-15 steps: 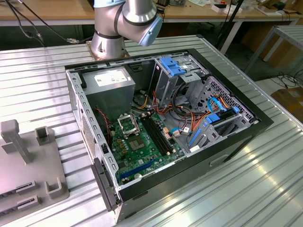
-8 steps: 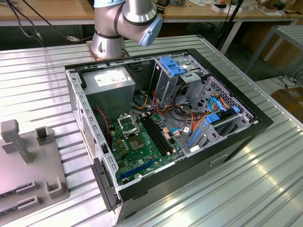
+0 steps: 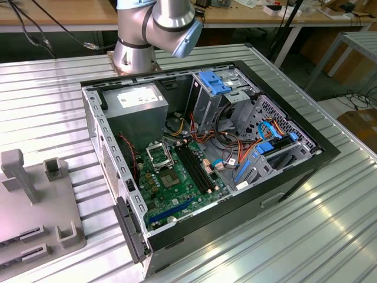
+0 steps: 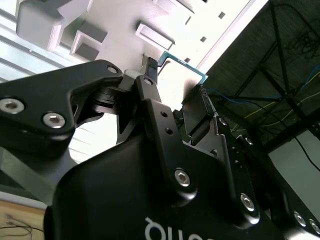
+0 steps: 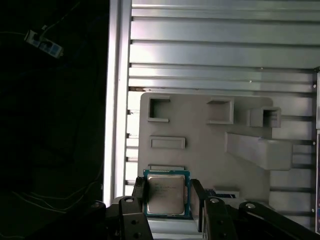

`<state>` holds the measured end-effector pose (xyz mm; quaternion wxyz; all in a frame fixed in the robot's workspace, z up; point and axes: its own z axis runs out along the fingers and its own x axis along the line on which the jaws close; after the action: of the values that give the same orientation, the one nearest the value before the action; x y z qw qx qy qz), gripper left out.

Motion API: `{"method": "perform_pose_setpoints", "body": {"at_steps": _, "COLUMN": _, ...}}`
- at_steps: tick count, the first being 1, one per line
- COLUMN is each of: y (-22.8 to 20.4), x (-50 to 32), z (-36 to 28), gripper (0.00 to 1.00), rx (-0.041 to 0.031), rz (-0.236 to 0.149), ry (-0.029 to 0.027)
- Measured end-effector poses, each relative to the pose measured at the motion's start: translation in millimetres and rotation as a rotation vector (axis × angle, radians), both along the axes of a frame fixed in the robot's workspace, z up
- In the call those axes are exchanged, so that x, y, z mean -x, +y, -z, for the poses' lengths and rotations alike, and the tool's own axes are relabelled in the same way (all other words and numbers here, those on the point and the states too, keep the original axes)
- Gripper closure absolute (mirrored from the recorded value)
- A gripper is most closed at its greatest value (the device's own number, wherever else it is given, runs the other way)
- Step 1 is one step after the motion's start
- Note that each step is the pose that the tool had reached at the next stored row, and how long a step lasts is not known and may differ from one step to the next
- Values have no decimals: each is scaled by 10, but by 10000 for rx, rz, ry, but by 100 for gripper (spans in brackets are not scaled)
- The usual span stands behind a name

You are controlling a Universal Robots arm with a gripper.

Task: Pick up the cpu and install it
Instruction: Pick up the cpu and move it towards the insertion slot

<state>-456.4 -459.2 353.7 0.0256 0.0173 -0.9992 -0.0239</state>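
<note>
We're working over a ribbed aluminium table [image 3: 306,236], with wooden benches [image 3: 59,15] running behind it in the exterior view. We're seeing the gripper [image 5: 168,192] pinching the cpu [image 5: 166,196] by two opposite edges, with black fingers [image 5: 139,194] pressing in on either side. The silvery face is looking up at the camera in the first wrist view. The second wrist view is giving us the grip from above: gripper [image 4: 176,82], and cpu [image 4: 186,64] showing as a thin teal-green edge between the fingertips. The cpu is hanging above the grey fixture tray [image 5: 200,135], apart from it. The tray is carrying raised blocks and shallow recesses, and we can't tell what, if anything, is sitting in them.

The exterior view is adding the rest:
- The arm [image 3: 154,23] is rising from its base at the far side of the table.
- The open computer case [image 3: 294,171] is lying on its side near the tray [image 3: 29,221].
- Inside the case we're seeing the green motherboard [image 3: 177,188] with its silver metal-framed socket [image 3: 158,154].
- Also inside are a grey power supply [image 3: 136,106] and drive cages with blue latches [image 3: 213,81].
</note>
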Motion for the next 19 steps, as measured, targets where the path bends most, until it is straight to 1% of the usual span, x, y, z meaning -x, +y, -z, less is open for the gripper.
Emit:
{"method": "perform_pose_setpoints", "body": {"at_steps": 4, "y": 0, "x": 0, "z": -44, "gripper": 55, "rx": 0, "rz": 0, "ry": 17}}
{"method": "perform_pose_setpoints", "body": {"at_steps": 7, "y": 0, "x": 0, "z": -95, "gripper": 55, "rx": -1, "rz": 0, "ry": 29}}
{"method": "perform_pose_setpoints", "body": {"at_steps": 11, "y": 0, "x": 0, "z": -144, "gripper": 55, "rx": 0, "rz": 0, "ry": 39}}
{"method": "perform_pose_setpoints", "body": {"at_steps": 19, "y": 0, "x": 0, "z": -277, "gripper": 55, "rx": 0, "rz": 0, "ry": 63}}
